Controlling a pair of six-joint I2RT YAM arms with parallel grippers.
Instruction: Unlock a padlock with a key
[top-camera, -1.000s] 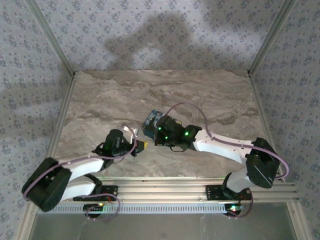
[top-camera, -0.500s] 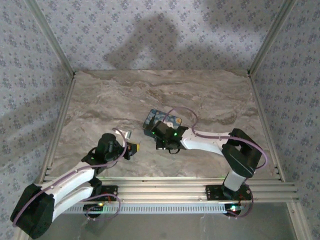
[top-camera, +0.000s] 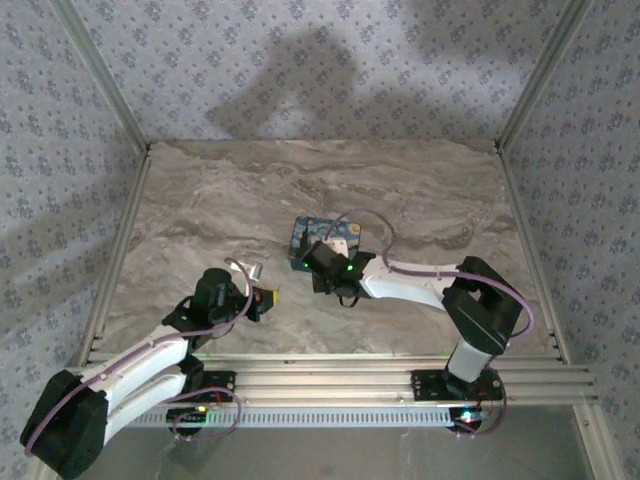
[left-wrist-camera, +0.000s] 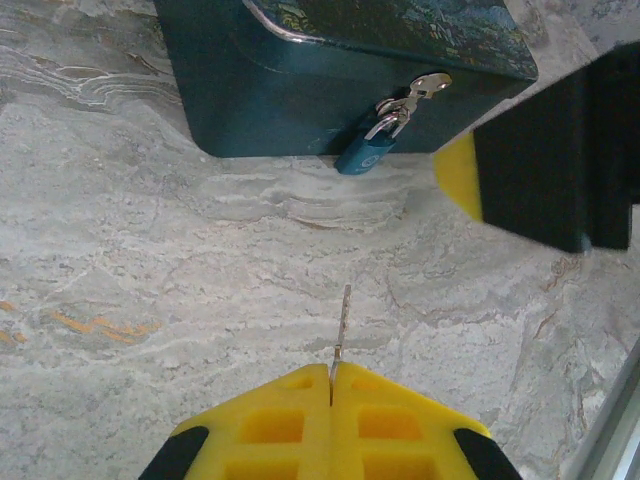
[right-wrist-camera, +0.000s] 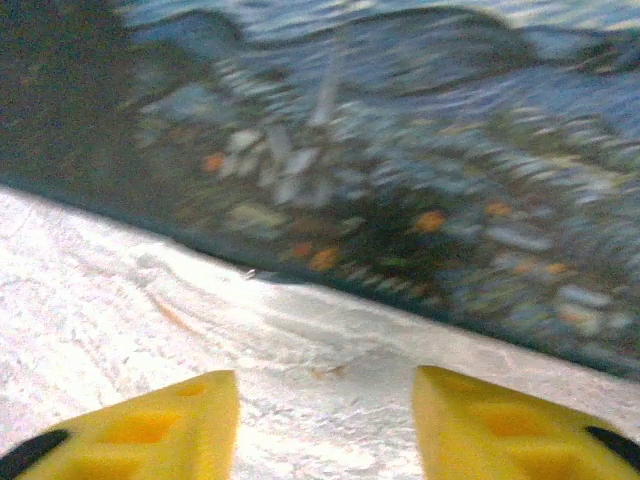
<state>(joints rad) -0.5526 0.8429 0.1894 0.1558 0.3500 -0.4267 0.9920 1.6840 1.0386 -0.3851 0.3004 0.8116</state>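
The left gripper (left-wrist-camera: 331, 378) is pinching the key (left-wrist-camera: 343, 322), whose long axis is pointing straight ahead toward the padlock (left-wrist-camera: 362, 153), which is hanging tilted on the box (left-wrist-camera: 280, 100) front. The right gripper (right-wrist-camera: 325, 405) is standing parted, apparently empty, near the box.

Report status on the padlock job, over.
Left gripper shut on key. Padlock hanging on box hasp, ahead of key. Right gripper open, close beside padlock.

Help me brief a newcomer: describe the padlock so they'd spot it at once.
On the grey marbled tabletop stands a dark teal box with a painted lid. From the silver hasp on its front wall hangs the small blue padlock. It is brighter blue than the box, with a curved silver shackle.
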